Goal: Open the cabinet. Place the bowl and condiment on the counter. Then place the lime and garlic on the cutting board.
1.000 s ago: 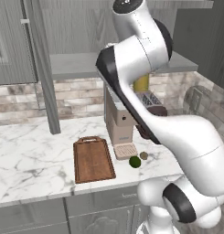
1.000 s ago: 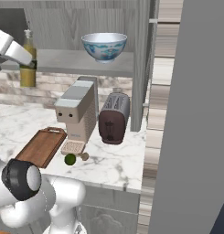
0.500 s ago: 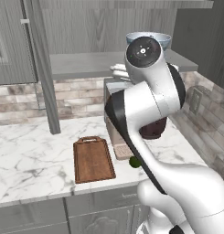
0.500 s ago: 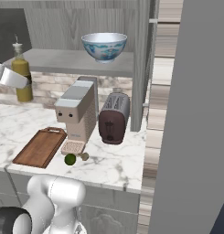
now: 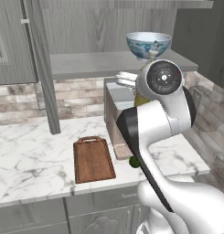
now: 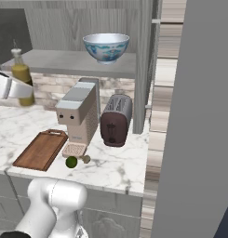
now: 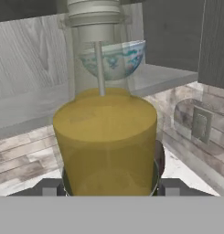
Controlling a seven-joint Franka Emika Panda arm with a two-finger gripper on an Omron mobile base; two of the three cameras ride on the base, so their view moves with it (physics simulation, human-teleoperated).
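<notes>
In the left base view the arm's white body hid most of the condiment (image 5: 141,100) and only a small edge of the lime (image 5: 133,161), and the garlic could not be made out there. In the hand view the bottle's lower part was hidden by the gripper's grey body.

The fingers (image 7: 109,187) stood fairly wide, one dark tip on each side of the condiment (image 7: 106,137), clamped on its yellow-olive body. In the right base view the bottle (image 6: 21,78) hung upright in the air above the table (image 6: 120,169), off the front left corner of the cabinet shelf (image 6: 78,62), and touched neither.

The cabinet (image 6: 145,65) was open, its door (image 5: 42,68) swung out. The bowl (image 6: 106,46) sat upright on the shelf, near its front right corner; nothing could be seen inside it.

On the table the cutting board (image 6: 41,149) lay bare near the front edge, loop handle toward the wall. The lime (image 6: 71,162) and the garlic (image 6: 86,159) lay side by side just right of the board, before the coffee machine (image 6: 79,114), with the toaster (image 6: 115,121) to its right.
</notes>
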